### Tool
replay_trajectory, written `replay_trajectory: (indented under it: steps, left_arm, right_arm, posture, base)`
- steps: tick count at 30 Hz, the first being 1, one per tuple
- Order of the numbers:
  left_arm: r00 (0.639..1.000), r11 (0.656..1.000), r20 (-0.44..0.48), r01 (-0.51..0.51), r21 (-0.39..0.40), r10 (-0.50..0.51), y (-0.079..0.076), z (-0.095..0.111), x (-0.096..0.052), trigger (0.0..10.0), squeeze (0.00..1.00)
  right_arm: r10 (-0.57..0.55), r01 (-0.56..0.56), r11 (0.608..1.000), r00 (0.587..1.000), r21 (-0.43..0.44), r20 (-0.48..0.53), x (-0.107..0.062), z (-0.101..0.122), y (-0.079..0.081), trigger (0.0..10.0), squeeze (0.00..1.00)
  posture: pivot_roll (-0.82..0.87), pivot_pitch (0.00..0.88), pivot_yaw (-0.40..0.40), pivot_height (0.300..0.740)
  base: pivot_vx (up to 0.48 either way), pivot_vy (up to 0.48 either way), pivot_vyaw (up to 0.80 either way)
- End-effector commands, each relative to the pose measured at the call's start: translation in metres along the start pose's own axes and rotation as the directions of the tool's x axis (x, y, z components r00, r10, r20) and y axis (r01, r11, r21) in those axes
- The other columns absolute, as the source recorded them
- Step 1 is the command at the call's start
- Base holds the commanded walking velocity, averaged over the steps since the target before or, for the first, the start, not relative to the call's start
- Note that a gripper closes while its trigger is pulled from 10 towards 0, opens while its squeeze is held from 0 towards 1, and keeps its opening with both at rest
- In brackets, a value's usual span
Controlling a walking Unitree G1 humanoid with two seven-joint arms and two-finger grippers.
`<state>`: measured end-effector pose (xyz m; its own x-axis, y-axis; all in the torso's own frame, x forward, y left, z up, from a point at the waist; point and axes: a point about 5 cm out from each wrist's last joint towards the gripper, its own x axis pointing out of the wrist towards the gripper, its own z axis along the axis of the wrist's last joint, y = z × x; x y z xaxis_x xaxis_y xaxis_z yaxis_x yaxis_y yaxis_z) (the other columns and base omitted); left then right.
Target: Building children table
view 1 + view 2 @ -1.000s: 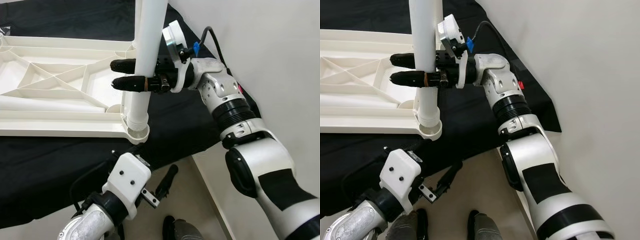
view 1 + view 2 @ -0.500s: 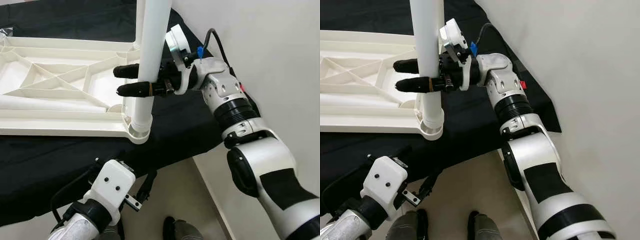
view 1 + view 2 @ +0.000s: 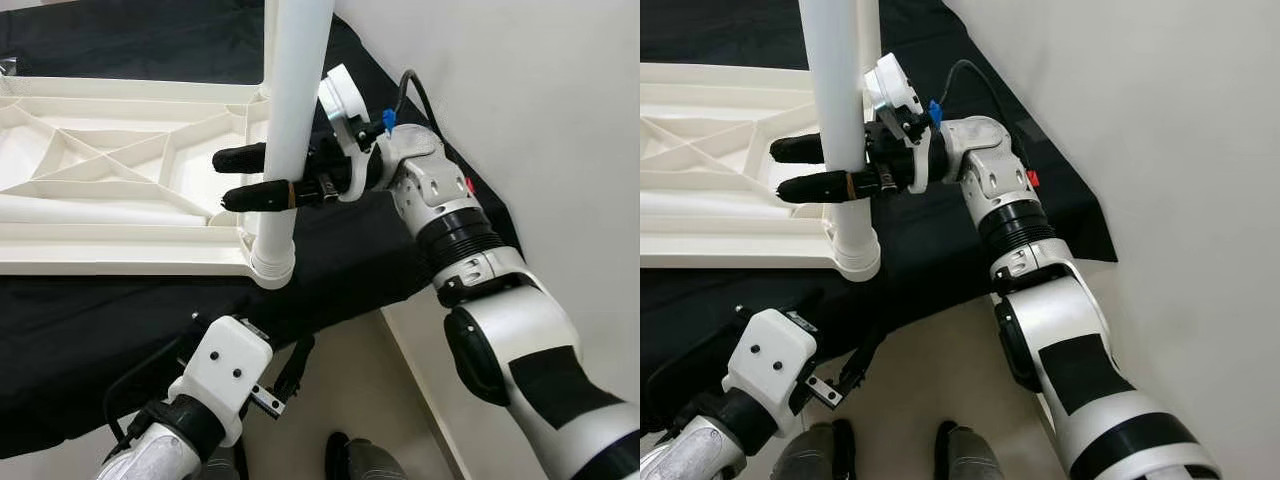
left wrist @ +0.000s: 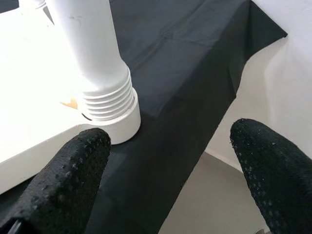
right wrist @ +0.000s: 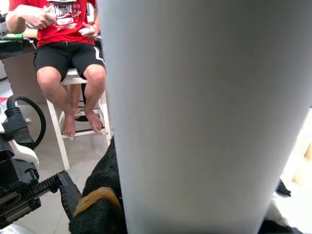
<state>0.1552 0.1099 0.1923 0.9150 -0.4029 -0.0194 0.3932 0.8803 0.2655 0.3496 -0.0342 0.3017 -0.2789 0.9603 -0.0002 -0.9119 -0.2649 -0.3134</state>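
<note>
Nearest, low at the left: left hand (image 3: 285,365), arm bent up from below, fingers spread wide and holding nothing, hanging just beside the front edge of the black cloth (image 3: 90,320). Through its wrist camera, two dotted black fingertips (image 4: 73,170) well apart, framing the ribbed foot of the leg (image 4: 105,95) seated in a round corner socket (image 4: 124,127), with the cloth draping off toward pale floor. Beneath, on the floor, a person's feet in dark shoes. Farther on, right arm reaching in from the right, elbow bent, wrist turned so the hand lies level and points left. Right hand (image 3: 262,176) clamped on the white leg (image 3: 290,110) about mid-height, one finger in front of the tube and one behind it, both tips poking out past its left side. Leg upright, foot in the near right corner socket of the tabletop (image 3: 110,170), which lies upside down with its ribbed underside up on the cloth. Right wrist camera pressed up close against the leg (image 5: 204,112), a broad pale column, with a black finger bearing an orange band (image 5: 97,204) at its base. Beyond it, a seated person (image 5: 63,53) in a red shirt and black shorts, barefoot on a white stool (image 5: 83,117). Farthest, plain pale wall (image 3: 1160,120) to the right.
</note>
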Motion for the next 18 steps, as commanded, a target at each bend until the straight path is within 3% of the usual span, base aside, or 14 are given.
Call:
replay_trajectory:
  steps: [1,4,10,12,13,15,18]
  left_arm:
    - [1.0,1.0,-0.009,-0.002,-0.01,0.002,-0.001,-0.002,0.0,10.0,0.0]
    - [1.0,1.0,-0.005,-0.005,-0.01,0.005,-0.001,-0.001,0.001,10.0,0.0]
    - [1.0,1.0,0.005,-0.014,-0.004,0.014,0.001,-0.001,0.003,10.0,0.0]
    - [1.0,1.0,0.008,-0.018,-0.004,0.018,0.002,-0.001,0.004,10.0,0.0]
    - [1.0,1.0,0.008,-0.018,-0.004,0.018,0.002,-0.001,0.004,10.0,0.0]
    - [1.0,1.0,0.011,-0.022,-0.001,0.022,0.002,0.0,0.005,10.0,0.0]
    - [1.0,1.0,0.012,-0.023,0.001,0.023,0.002,0.0,0.005,10.0,0.0]
  right_arm:
    - [-0.007,0.012,0.998,0.997,0.057,-0.077,0.005,-0.023,0.004,0.0,0.0]
    - [-0.034,0.04,0.997,0.994,0.059,-0.105,0.004,-0.028,0.004,0.0,0.0]
    - [-0.193,0.21,0.974,0.964,0.082,-0.183,0.0,-0.045,-0.002,0.0,0.0]
    - [-0.305,0.33,0.94,0.927,0.09,-0.216,-0.002,-0.051,-0.007,0.0,0.0]
    - [-0.305,0.33,0.94,0.927,0.09,-0.216,-0.002,-0.051,-0.007,0.0,0.0]
    - [-0.448,0.477,0.876,0.86,0.07,-0.246,-0.007,-0.055,-0.015,0.0,0.0]
    - [-0.501,0.532,0.845,0.825,0.061,-0.263,-0.01,-0.056,-0.018,0.0,0.0]
  posture:
    - [0.15,0.244,-0.098,0.74]
    - [0.14,0.243,-0.095,0.74]
    - [0.14,0.243,-0.097,0.74]
    - [0.13,0.244,-0.1,0.74]
    - [0.13,0.244,-0.1,0.74]
    - [0.13,0.245,-0.102,0.74]
    - [0.13,0.245,-0.103,0.74]
  base:
    - [0.0,0.0,0.0]
    - [0.0,0.0,0.0]
    - [0.0,0.0,0.0]
    - [0.0,0.0,0.0]
    - [0.0,0.0,0.0]
    - [0.0,0.0,0.0]
    - [0.0,0.0,0.0]
